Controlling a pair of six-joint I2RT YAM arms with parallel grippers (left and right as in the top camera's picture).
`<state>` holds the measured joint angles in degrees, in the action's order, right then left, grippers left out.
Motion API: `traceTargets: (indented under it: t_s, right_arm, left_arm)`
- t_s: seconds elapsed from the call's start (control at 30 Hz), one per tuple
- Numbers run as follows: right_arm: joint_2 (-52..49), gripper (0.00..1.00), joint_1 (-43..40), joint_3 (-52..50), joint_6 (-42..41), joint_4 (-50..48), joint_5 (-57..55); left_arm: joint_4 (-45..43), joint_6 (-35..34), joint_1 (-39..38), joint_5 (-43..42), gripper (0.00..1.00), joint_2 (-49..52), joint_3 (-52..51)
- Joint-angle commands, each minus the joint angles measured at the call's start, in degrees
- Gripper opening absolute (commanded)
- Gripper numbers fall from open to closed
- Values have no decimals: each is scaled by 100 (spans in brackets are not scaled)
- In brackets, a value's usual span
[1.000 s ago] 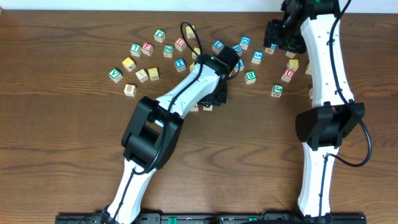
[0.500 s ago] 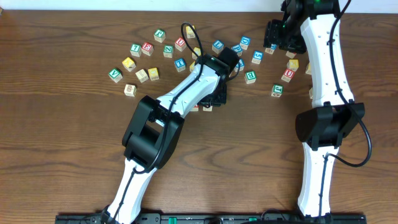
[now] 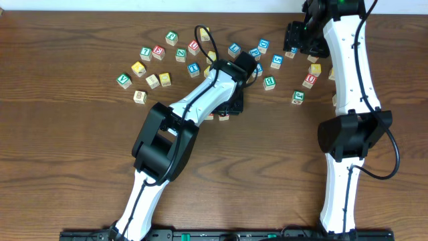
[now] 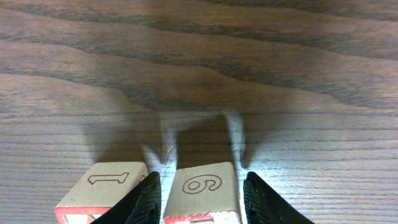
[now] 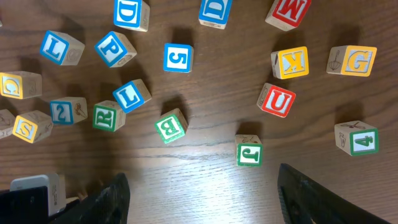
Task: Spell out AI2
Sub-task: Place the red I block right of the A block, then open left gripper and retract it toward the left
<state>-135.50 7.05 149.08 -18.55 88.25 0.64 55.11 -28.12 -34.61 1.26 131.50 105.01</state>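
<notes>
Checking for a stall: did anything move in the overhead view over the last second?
Nothing visibly changed. The left arm stays stretched over the middle of the spread, the right arm stays at the far right, and the scattered letter cubes lie where they were.

Wooden table (image 3: 60,161), scattered letter cubes (image 3: 194,67)

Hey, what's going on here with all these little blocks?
Two robot arms work over a wooden table strewn with letter and number blocks. The left hand is down at the table, its fingers either side of a block carved with a 6 or 9, close beside a block marked 1; whether it grips is unclear. The right hand hovers open above the scattered ones, holding nothing. A blue 2 block lies among them.
</notes>
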Motion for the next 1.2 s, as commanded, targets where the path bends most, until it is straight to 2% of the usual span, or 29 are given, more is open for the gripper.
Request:
traceTargets:
  t_s: [0.0,0.23,0.63,0.73,0.93,1.17]
  right_arm:
    - [28,71,11,79,105,4,-26]
    - [26,71,13,79,105,2,-26]
    - [26,71,101,76,105,2,-26]
    - [26,70,144,76,103,-39,-28]
    - [17,68,221,4,-31,-350,-26]
    - [2,70,326,0,17,-468,-28]
  left_arm:
    - [28,-2,24,90,42,-33,-35]
    - [52,149,155,94,43,-584,105]
    - [225,717,828,96,44,-2514,105]
    - [382,844,1137,96,49,-2852,105]
    - [654,1189,1969,96,50,-3102,105]
    - [879,1207,2761,96,50,-3077,96]
